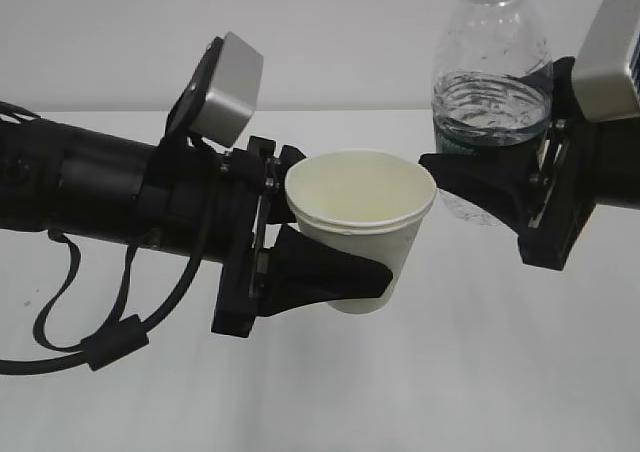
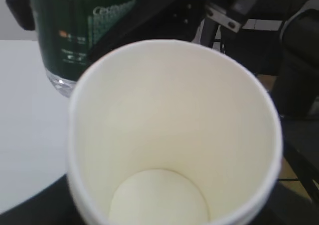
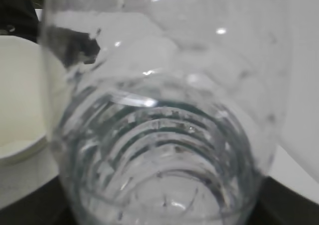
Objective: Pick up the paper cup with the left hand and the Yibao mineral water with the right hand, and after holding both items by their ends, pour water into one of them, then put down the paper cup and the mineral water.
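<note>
The white-cream paper cup (image 1: 362,217) hangs above the table in my left gripper (image 1: 335,272), which is shut on its lower part. The cup is upright and looks empty inside (image 2: 164,135). My right gripper (image 1: 490,187) is shut on the lower part of the Yibao mineral water bottle (image 1: 490,82), held upright just right of the cup and higher. Water shows in the bottle; its top runs out of the exterior view. The green label shows in the left wrist view (image 2: 84,26). The right wrist view looks through the clear ribbed bottle (image 3: 164,135), with the cup (image 3: 20,95) at left.
A white table (image 1: 500,372) lies below both arms. The left arm's black cables (image 1: 110,342) hang down at the left. The right arm's dark parts (image 2: 259,31) fill the background of the left wrist view.
</note>
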Tool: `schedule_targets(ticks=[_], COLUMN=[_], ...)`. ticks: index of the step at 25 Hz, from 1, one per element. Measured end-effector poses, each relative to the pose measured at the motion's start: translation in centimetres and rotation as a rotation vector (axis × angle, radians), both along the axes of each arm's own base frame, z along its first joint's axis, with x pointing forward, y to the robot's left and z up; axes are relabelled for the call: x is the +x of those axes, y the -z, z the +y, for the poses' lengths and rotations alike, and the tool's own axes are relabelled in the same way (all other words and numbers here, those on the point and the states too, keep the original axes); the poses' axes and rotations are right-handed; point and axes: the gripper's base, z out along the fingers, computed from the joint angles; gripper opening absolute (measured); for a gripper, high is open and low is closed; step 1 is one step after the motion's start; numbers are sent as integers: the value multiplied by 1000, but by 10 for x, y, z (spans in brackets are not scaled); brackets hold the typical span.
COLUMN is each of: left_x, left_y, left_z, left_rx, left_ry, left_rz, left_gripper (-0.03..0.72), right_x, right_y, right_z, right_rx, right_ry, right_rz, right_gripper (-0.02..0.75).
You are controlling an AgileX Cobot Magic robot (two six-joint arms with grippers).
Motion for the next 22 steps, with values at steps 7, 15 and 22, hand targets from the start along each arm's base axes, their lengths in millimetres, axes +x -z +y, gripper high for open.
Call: schedule_targets(ticks=[7, 15, 22], left_x=[-10, -13, -14], left_y=[-2, -4, -7], left_z=[-12, -16, -17], left_rx=[31, 6, -31], left_ry=[68, 72, 72], left_rz=[-30, -8, 15], left_gripper=[457, 456, 455], right_x=[5, 6, 6], right_y=[-13, -14, -13], right_z=[1, 0, -1], right_rx=[-42, -105, -143], right_ry=[-8, -28, -32], right_rz=[-60, -83, -91], right_gripper=[475, 475, 475])
